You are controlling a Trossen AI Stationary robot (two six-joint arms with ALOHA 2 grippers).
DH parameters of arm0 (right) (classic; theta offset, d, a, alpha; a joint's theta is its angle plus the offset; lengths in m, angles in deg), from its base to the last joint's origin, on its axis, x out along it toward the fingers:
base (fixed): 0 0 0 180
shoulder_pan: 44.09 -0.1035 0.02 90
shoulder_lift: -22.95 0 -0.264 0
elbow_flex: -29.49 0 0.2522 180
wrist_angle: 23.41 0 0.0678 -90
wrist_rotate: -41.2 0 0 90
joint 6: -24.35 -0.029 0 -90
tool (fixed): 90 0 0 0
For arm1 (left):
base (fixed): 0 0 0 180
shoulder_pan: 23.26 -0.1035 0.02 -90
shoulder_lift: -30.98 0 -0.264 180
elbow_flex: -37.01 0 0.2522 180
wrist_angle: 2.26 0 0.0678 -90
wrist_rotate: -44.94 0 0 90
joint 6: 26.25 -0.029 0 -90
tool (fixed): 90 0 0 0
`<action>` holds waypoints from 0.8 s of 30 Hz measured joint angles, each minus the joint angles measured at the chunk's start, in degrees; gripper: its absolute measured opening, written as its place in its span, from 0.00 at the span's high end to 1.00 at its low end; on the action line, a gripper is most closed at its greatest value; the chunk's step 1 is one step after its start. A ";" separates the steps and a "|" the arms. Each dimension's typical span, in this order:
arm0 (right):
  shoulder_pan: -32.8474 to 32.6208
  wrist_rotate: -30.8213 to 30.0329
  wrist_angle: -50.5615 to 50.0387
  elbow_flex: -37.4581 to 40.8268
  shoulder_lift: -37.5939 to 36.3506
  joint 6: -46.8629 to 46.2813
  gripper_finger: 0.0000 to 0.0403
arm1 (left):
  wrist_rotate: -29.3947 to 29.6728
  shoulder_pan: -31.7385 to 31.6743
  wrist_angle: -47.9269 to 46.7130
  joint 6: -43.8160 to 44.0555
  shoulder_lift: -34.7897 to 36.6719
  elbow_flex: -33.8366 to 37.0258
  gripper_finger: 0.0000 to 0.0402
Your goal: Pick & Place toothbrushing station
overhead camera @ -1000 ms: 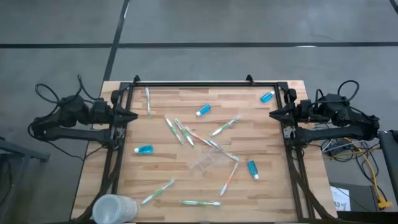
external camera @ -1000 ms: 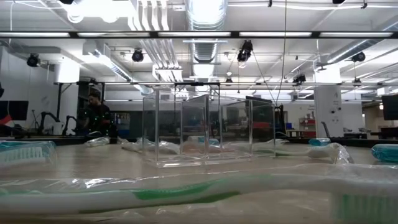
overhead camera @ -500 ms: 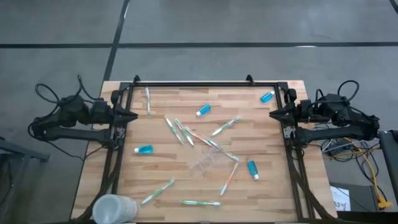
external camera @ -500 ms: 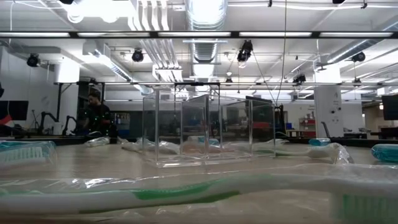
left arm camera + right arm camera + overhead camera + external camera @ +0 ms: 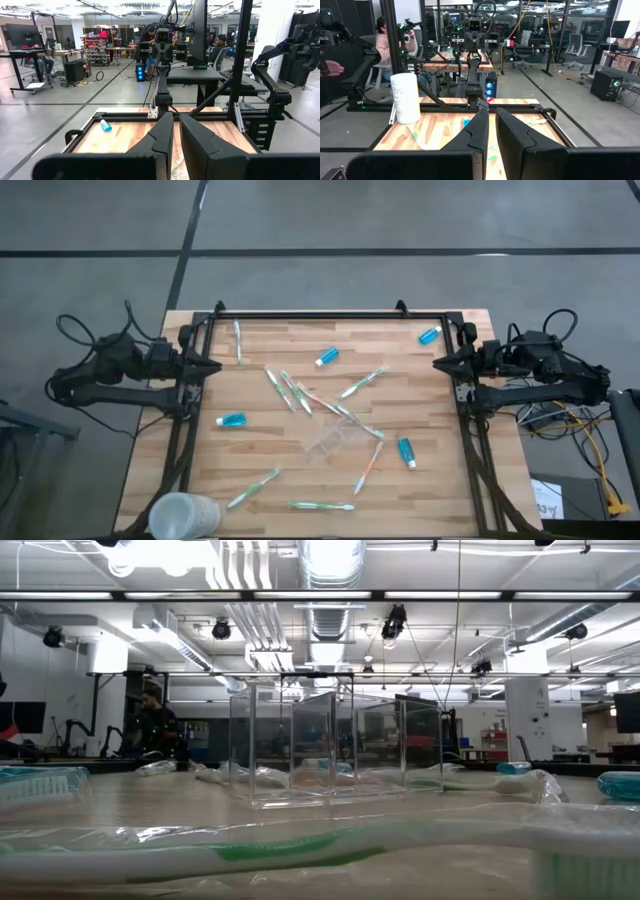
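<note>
Toothbrushing station [image 5: 330, 441], a clear plastic holder, sits near the middle of the wooden table [image 5: 270, 420], ringed by scattered toothbrushes [image 5: 292, 391] and four blue tubes [image 5: 232, 420], one toothbrush [image 5: 368, 466] just beside it. A frosted white cup [image 5: 183, 515] stands at the near left corner. The left gripper [image 5: 211, 367] and right gripper [image 5: 438, 363] wait at opposite table edges, fingers nearly together and holding nothing.
</note>
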 joint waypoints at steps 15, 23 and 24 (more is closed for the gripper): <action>0.00 0.01 0.01 -0.01 -0.01 0.00 0.92 | -0.01 -0.01 0.41 0.02 0.02 0.00 0.90; 0.00 -0.01 0.00 0.00 0.01 0.00 0.92 | -0.02 -0.03 1.11 1.62 0.00 0.00 0.90; 0.02 -0.01 0.00 0.01 -0.01 0.00 0.92 | -0.02 -0.08 1.11 1.62 0.00 0.00 0.90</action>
